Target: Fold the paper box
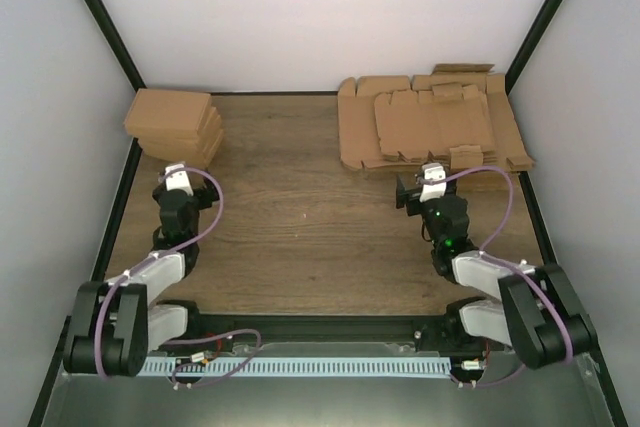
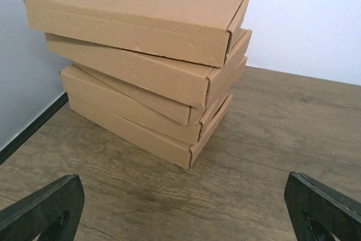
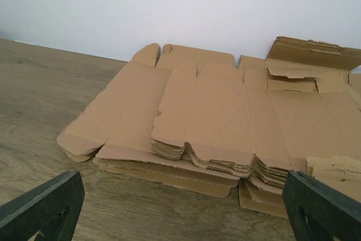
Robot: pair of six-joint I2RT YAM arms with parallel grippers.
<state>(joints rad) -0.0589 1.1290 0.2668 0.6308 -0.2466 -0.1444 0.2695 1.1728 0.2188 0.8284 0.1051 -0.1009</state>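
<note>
**Both end effectors wide, paper box on far-right pile**

Flat brown die-cut cardboard paper box (image 1: 432, 122) lies topmost on the thick pile of brown cardboard sheets (image 1: 355, 137), at the far right of the wooden worktop (image 1: 300, 217). Its long axis runs left-right, tabbed edge toward the arms. Near it, right end effector (image 3: 183, 207) wide, empty. Far left, left end effector (image 2: 183, 207) wide, empty, facing the stack of folded brown cartons (image 2: 141, 66).

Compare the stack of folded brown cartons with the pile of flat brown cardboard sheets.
The stack of folded brown cartons holds closed boxes; the pile of flat brown cardboard sheets lies unfolded, flaps spread. The cartons stand back left, the sheets back right, spreading wider. Both are brown cardboard.
</note>
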